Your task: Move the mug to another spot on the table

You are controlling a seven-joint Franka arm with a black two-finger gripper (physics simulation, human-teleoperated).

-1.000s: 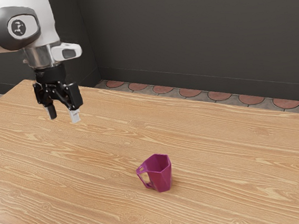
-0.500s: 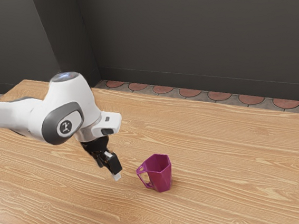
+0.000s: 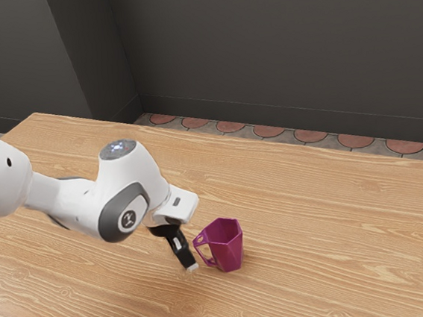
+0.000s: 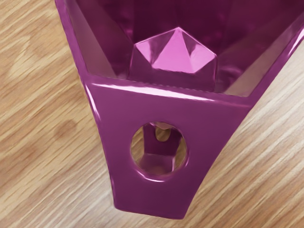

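Magenta mug [image 3: 221,244] stands upright on the wooden bench [image 3: 335,199], toward the near middle of the bench, open side up. Its faceted walls taper toward the base. The handle [image 3: 204,250] faces the exterior view's left, toward the hand [image 3: 188,264]. The hand is low over the bench, just beside the handle on that side and tilted toward the mug. Whether it touches the handle: cannot tell. How wide the hand is set: cannot tell. The white arm [image 3: 118,205] comes in from the exterior view's left, bent low over the wood.

In the wrist view the mug [image 4: 161,109] sits very close under the hand, and its flat handle [image 4: 159,190], with a round hole, points toward the camera. A faceted bump shows inside the cup. Wood grain of the bench [image 4: 38,128] shows on both sides of the mug.
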